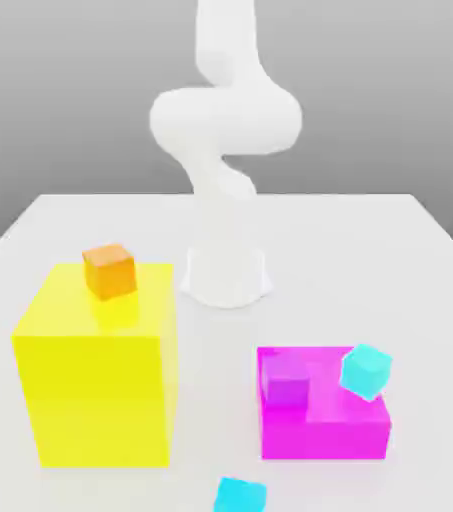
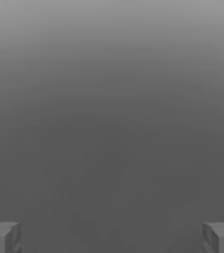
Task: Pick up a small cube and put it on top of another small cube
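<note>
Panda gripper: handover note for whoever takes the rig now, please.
Gripper: open, nothing between the fingers.
Sky-blue small cube: on the table, at the exterior view's near edge, partly cut off by it.
Other small cubes: orange at the yellow block; turquoise and purple at the magenta block.
Done: no pick, no stack.
Left: grasp the sky-blue cube, lift it, set it on another small cube, release. Which one is the target, I can't tell.
</note>
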